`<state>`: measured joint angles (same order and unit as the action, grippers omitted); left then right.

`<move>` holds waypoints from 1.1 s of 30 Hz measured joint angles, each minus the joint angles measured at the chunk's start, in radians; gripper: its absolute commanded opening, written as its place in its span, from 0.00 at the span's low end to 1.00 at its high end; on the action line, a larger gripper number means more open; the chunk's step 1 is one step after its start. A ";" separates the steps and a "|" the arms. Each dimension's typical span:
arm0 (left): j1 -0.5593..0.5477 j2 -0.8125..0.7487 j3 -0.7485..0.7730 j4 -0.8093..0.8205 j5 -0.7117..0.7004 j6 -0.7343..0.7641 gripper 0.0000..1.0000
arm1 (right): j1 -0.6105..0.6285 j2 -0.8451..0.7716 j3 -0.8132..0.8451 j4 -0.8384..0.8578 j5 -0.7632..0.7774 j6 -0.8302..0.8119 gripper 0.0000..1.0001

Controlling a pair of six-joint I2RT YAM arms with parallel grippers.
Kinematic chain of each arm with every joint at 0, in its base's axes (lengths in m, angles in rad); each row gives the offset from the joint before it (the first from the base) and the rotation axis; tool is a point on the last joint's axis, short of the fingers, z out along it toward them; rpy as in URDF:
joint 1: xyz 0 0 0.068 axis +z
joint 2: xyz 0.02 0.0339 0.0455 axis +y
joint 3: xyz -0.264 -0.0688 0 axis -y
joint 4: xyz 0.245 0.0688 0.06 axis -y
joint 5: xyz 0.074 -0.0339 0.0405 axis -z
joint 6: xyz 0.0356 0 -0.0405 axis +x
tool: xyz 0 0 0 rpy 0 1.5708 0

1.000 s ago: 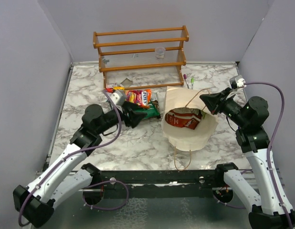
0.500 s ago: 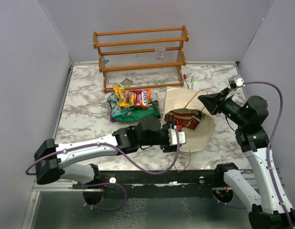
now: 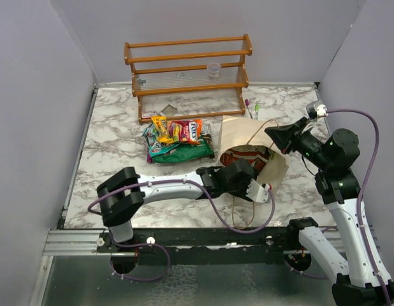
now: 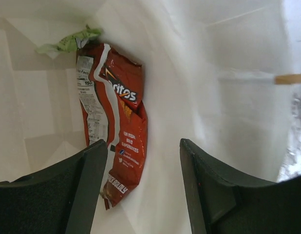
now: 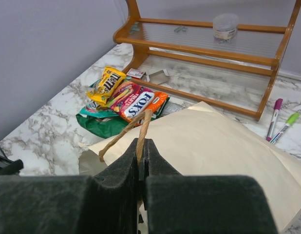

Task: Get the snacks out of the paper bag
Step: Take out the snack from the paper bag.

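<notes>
The cream paper bag (image 3: 245, 132) lies on its side with its mouth toward the arms. My right gripper (image 5: 142, 144) is shut on its tan loop handle (image 5: 142, 124) and holds that side up. My left gripper (image 4: 141, 146) is open inside the bag with nothing between its fingers. Just ahead of it a red-orange snack packet (image 4: 117, 122) lies against the bag wall, its lower end near the left finger (image 4: 87, 185). A light green packet (image 4: 67, 43) sits deeper in. More snacks (image 3: 178, 140) lie piled on the table left of the bag.
A wooden slatted rack (image 3: 187, 70) stands at the back with a small clear pot (image 5: 224, 25) on its shelf. Two pens (image 5: 279, 117) lie right of the bag's far end. My left arm stretches across the table's front toward the bag mouth.
My left arm has swung from the snack pile over to the bag, and its open gripper has gone in through the mouth. The right gripper has kept its hold on the handle.
</notes>
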<state>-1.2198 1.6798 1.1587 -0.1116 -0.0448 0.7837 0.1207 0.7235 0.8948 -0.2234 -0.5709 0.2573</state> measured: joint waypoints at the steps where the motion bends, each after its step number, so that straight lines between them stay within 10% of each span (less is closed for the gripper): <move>1: 0.000 0.024 0.013 -0.005 -0.019 0.010 0.65 | 0.000 0.000 0.000 0.000 0.000 0.000 0.02; 33: 0.076 0.387 0.111 0.264 -0.317 0.320 0.66 | 0.000 -0.031 0.002 -0.008 0.000 0.000 0.02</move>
<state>-1.1435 2.0670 1.2701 0.1528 -0.3618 1.1042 0.1207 0.6926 0.8970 -0.2317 -0.5709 0.2569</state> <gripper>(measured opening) 0.670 0.022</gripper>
